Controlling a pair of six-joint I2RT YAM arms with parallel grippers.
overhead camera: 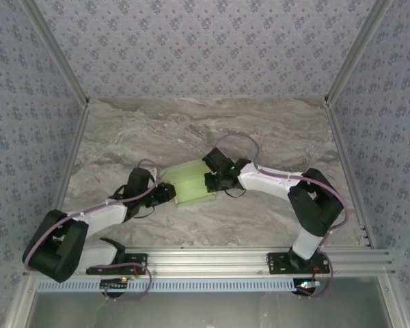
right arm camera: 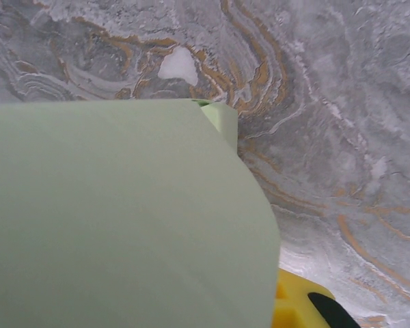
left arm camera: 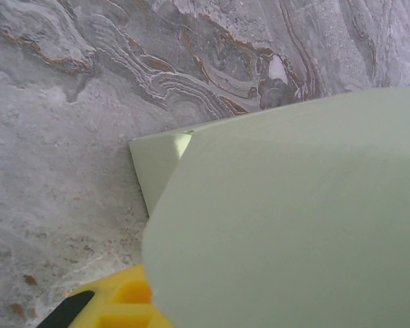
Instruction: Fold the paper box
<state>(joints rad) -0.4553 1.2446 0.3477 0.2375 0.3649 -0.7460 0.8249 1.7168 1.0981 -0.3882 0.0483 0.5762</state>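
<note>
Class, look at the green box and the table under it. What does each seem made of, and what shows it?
The box: thin pale green card, matt, probably paper; it bends in a smooth curve. The table: grey stone-look surface with brown veins, marble or perhaps a print; I cannot tell which.

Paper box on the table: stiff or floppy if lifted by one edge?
Probably floppy: the paper box is thin card and bows in both wrist views. Likely light, so it may slide on the smooth table.
</note>
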